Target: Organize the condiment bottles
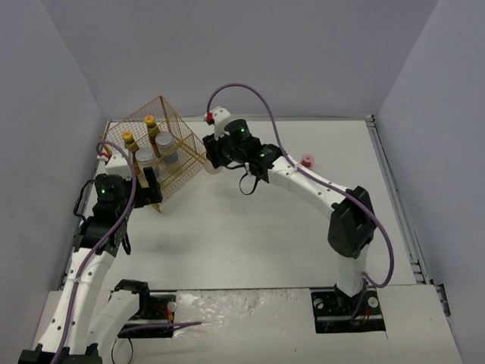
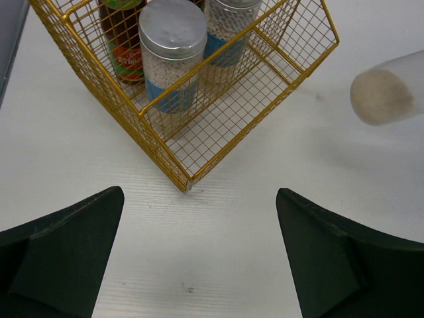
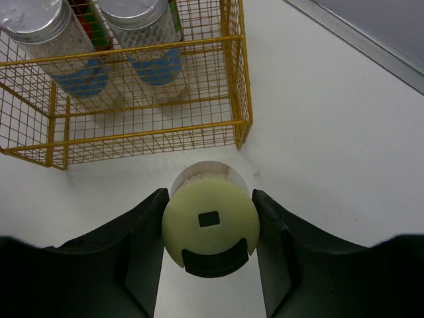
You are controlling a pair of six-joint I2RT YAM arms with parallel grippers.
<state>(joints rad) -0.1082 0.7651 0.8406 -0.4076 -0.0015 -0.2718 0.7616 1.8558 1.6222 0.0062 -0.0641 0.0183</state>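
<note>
Two dark bottles with yellow caps (image 1: pixel 150 121) and two clear silver-lidded, blue-labelled bottles (image 1: pixel 164 142) stand inside the gold wire basket (image 1: pixel 182 163) at the back left. My right gripper (image 3: pixel 210 232) is shut on the pale green-capped bottle (image 3: pixel 210 222) and holds it tilted just outside the basket's near corner (image 3: pixel 242 132). The pink-capped bottle (image 1: pixel 307 160) stands alone at the right. My left gripper (image 2: pixel 199 258) is open and empty above bare table in front of the basket's corner (image 2: pixel 182 182); the held bottle's underside (image 2: pixel 383 96) shows blurred at the right of that view.
The silver-lidded bottles (image 3: pixel 136 16) stand in the middle of the basket, with the dark ones behind. The grey walls enclose the white table (image 1: pixel 250 227) on three sides. The right arm (image 1: pixel 303 178) reaches across the middle of the table.
</note>
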